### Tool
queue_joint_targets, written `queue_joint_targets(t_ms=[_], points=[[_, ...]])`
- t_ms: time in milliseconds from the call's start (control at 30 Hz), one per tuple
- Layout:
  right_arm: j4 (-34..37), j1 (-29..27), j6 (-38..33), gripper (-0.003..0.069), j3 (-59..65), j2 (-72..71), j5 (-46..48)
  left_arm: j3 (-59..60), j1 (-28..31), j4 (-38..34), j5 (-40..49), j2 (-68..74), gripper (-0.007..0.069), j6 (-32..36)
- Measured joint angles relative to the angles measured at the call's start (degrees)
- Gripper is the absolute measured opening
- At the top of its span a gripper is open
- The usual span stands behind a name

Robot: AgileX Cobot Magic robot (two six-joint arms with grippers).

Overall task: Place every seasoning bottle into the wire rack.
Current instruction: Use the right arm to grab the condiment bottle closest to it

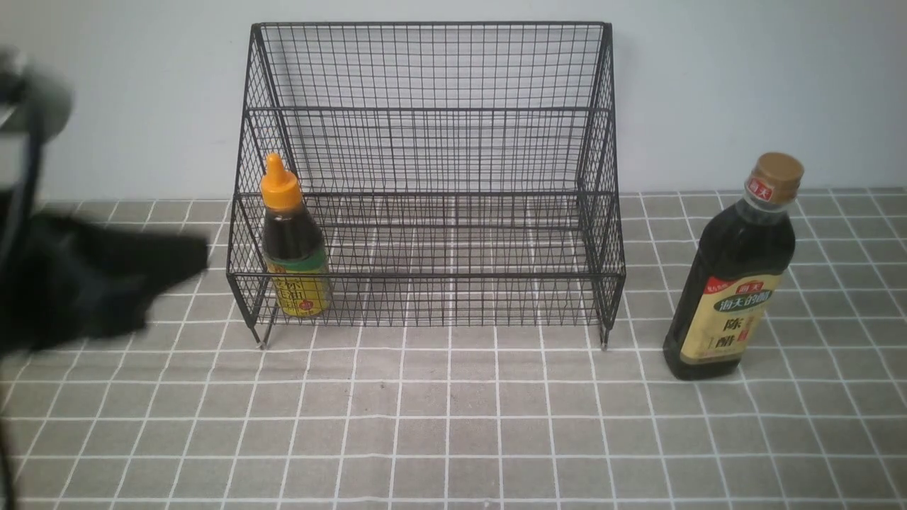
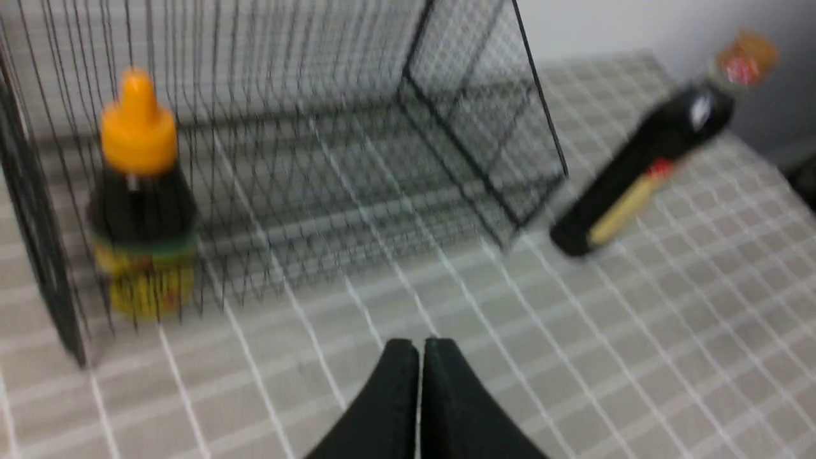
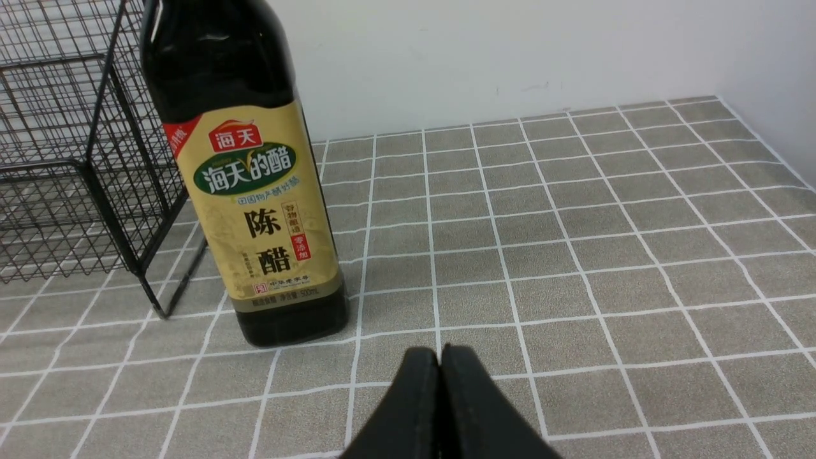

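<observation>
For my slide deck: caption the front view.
Short orange-capped bottle stands in the wire rack; tall brown-capped bottle stands outside.

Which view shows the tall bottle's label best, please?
The right wrist view: the tall bottle is close, its label sharp, cap cut off. The front view shows the bottle whole but small; the left wrist view blurs it.

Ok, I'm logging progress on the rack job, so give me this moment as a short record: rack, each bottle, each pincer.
wire rack: standing on the checked tablecloth
short orange-capped bottle: upright inside the rack, lowest tier, left end
tall brown-capped vinegar bottle: upright on the tablecloth, right of the rack, outside it
left pincer: shut, empty
right pincer: shut, empty, close to the vinegar bottle
not yet done: vinegar bottle into the rack
</observation>
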Motion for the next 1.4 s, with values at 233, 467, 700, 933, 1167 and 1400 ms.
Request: queue_joint_targets(t_ms=[233,467,700,933,1167,1400], points=[[0.0,0.0,0.0,-0.0014,0.0,0.0,0.0,0.0,3.3,5.1,9.0,-14.0,-0.0007,-1.5],[0.0,0.0,0.0,-0.0014,0.0,0.0,0.0,0.0,3.4,5.3,10.2,-24.3,-0.0007,-1.5],[0.0,0.0,0.0,-0.0014,0.0,0.0,0.0,0.0,3.4,5.3,3.4,-31.0,-0.0007,-1.1],[0.0,0.0,0.0,-0.0014,0.0,0.0,0.0,4.3,-1.8,6.1,-9.3,-34.2,-0.0007,-1.1],[0.1,0.0,0.0,-0.0014,0.0,0.0,0.0,18.9,-6.4,17.9,-18.5,-38.4,-0.0007,-5.3],[0.1,0.0,0.0,-0.0014,0.0,0.0,0.0,35.1,-8.3,38.2,-24.5,-44.1,-0.0007,-25.3]])
